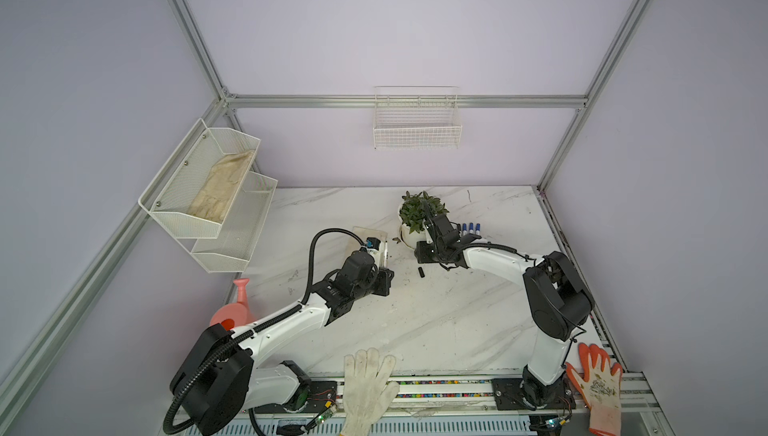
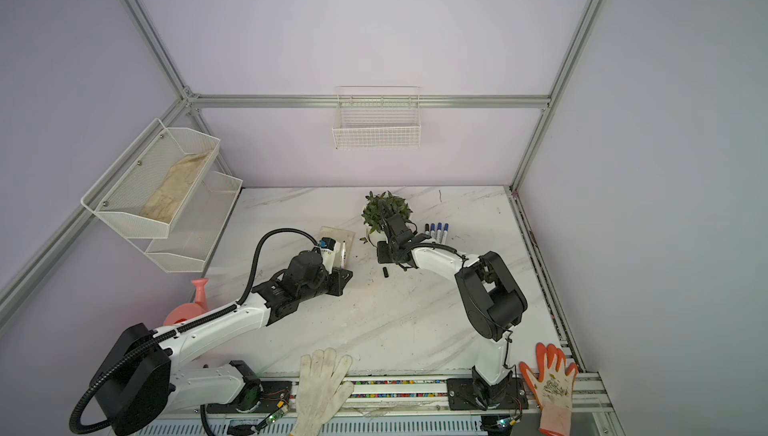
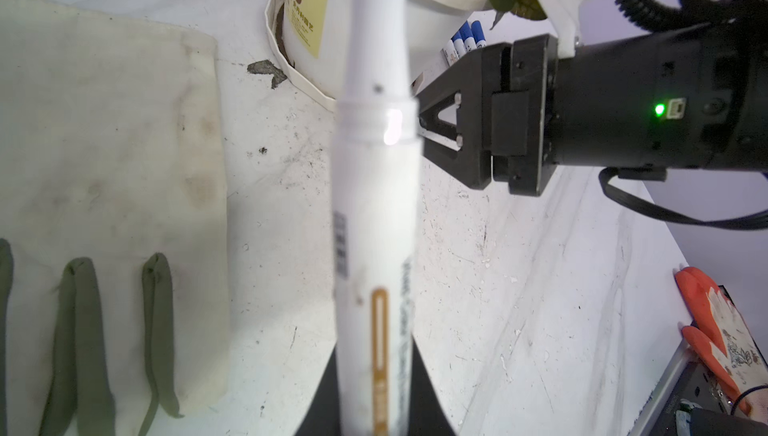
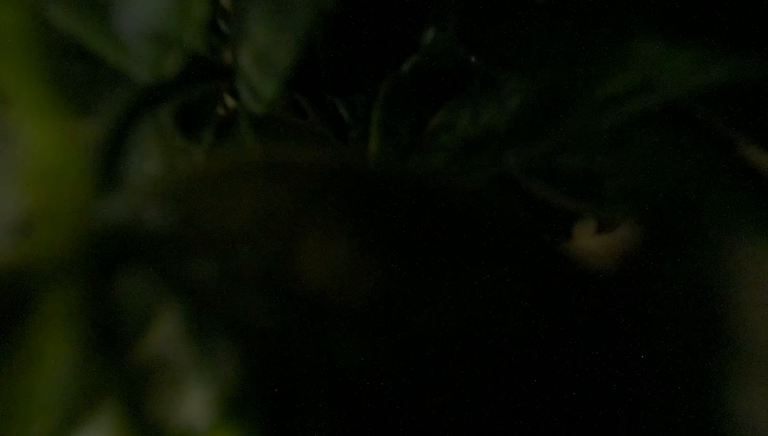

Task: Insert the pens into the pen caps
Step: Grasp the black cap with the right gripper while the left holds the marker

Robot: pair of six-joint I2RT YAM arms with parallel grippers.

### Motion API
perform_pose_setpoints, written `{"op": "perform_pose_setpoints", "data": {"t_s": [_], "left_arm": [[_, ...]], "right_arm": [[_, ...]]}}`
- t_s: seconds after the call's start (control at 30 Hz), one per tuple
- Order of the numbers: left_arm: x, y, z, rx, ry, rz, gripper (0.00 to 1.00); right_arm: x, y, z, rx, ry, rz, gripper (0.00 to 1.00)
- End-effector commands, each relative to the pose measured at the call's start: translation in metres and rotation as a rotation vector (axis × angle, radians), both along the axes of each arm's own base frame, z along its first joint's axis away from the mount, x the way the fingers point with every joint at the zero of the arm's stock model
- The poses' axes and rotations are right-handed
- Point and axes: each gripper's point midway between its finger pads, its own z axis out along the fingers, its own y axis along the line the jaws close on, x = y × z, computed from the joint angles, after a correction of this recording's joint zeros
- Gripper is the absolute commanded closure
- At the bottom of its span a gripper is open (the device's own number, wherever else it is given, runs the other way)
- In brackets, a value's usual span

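Pens (image 2: 436, 230), four of them, lie capped by the plant (image 1: 419, 209), the last pen (image 3: 374, 205) is squeezed in the left pincer (image 3: 374, 405), its black cap (image 1: 420, 272) lies on the table (image 1: 457, 309), and I cannot tell how wide the right pincer (image 3: 424, 122) is.

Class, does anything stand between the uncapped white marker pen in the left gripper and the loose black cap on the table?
Nothing visible lies on the white marble table between the white marker pen in the left gripper and the small black plastic cap. The right gripper hangs right beside the pen's neck and may crowd the path.
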Motion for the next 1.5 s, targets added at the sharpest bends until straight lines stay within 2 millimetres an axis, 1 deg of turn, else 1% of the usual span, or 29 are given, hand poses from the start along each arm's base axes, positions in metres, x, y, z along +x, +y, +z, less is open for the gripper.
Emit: {"op": "perform_pose_setpoints", "data": {"t_s": [0.0,0.07,0.1,0.17,0.33,0.4,0.43,0.47,0.53,0.6,0.73,0.87,0.97,1.1,1.2,1.37,1.47], "left_arm": [[-0.005,0.005,-0.009,0.002,0.010,0.004,1.00],[-0.006,0.005,-0.008,0.000,0.007,0.003,1.00],[-0.006,0.005,-0.007,-0.002,0.001,0.004,1.00],[-0.006,0.007,-0.006,-0.001,-0.011,0.008,1.00],[-0.007,0.008,-0.004,0.010,-0.025,-0.004,1.00],[-0.007,0.007,-0.003,0.010,-0.027,-0.010,1.00],[-0.006,0.006,-0.003,0.009,-0.026,-0.011,1.00],[-0.006,0.006,-0.003,0.009,-0.025,-0.013,1.00],[-0.006,0.004,-0.004,0.009,-0.020,-0.021,1.00],[-0.007,0.003,-0.003,0.004,-0.020,-0.028,1.00],[-0.010,-0.003,0.001,-0.010,-0.028,-0.073,1.00],[-0.018,-0.010,0.005,-0.019,-0.038,-0.146,1.00],[-0.024,-0.014,0.005,-0.019,-0.043,-0.195,1.00],[-0.028,-0.014,0.005,-0.026,-0.036,-0.203,1.00],[-0.030,-0.013,0.004,-0.028,-0.032,-0.202,1.00],[-0.032,-0.013,0.004,-0.030,-0.032,-0.206,1.00],[-0.032,-0.012,0.003,-0.023,-0.032,-0.206,1.00]], "right_arm": [[-0.025,-0.010,-0.042,-0.128,0.118,0.026,0.56],[-0.033,-0.007,-0.042,-0.146,0.106,0.049,0.57],[-0.036,-0.005,-0.037,-0.145,0.082,0.055,0.57],[-0.037,-0.004,-0.019,-0.125,0.014,0.052,0.56],[-0.030,-0.010,0.046,-0.034,-0.177,0.006,0.55],[-0.029,-0.012,0.068,-0.003,-0.227,-0.003,0.54],[-0.030,-0.011,0.077,0.013,-0.243,0.000,0.54],[-0.031,-0.011,0.082,0.020,-0.247,0.002,0.54],[-0.034,-0.013,0.085,0.018,-0.246,0.009,0.54],[-0.038,-0.013,0.078,0.003,-0.229,0.033,0.54],[-0.056,-0.006,0.043,0.020,-0.139,0.084,0.55],[-0.065,-0.002,0.009,0.012,-0.073,0.095,0.55],[-0.060,0.001,-0.005,-0.003,-0.064,0.091,0.55],[-0.048,0.004,-0.016,-0.050,-0.072,0.093,0.55],[-0.042,0.002,-0.027,-0.098,-0.069,0.091,0.55],[-0.037,0.000,-0.048,-0.177,-0.041,0.108,0.55],[-0.039,-0.007,-0.060,-0.234,-0.013,0.112,0.58]]}}
